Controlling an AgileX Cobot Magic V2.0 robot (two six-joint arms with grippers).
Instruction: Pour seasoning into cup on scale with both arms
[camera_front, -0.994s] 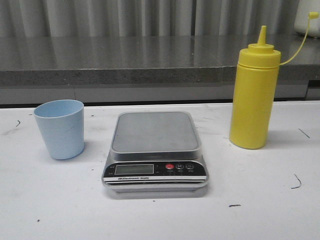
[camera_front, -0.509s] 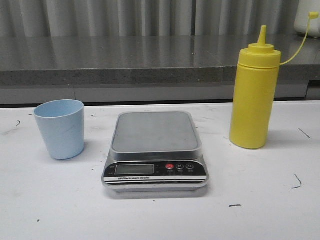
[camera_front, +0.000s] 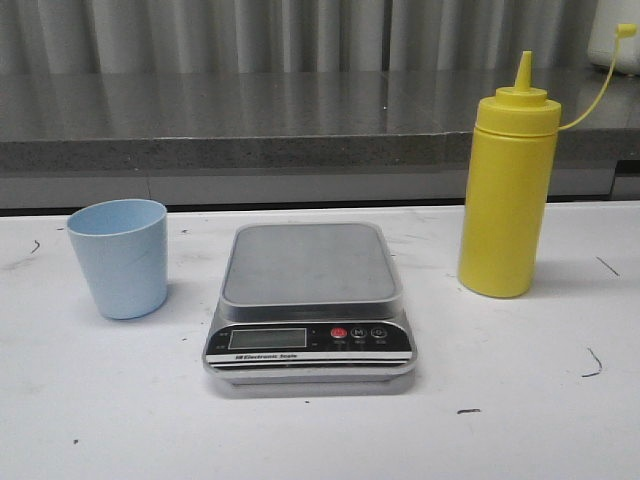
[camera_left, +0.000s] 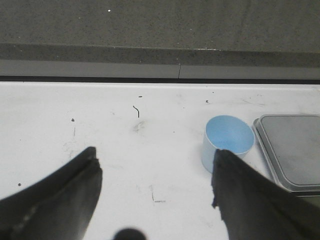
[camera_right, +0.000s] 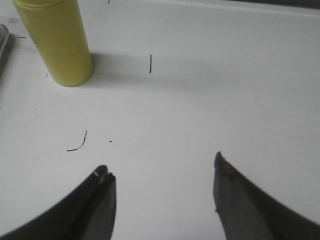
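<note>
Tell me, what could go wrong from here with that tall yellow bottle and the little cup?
The cup stands on the table beside the scale, not on it, so pouring now would weigh nothing. The yellow bottle is tall and narrow; a nudge from the open right gripper might tip it. The light-looking cup sits just off one finger of the open left gripper and could be knocked over.
</note>
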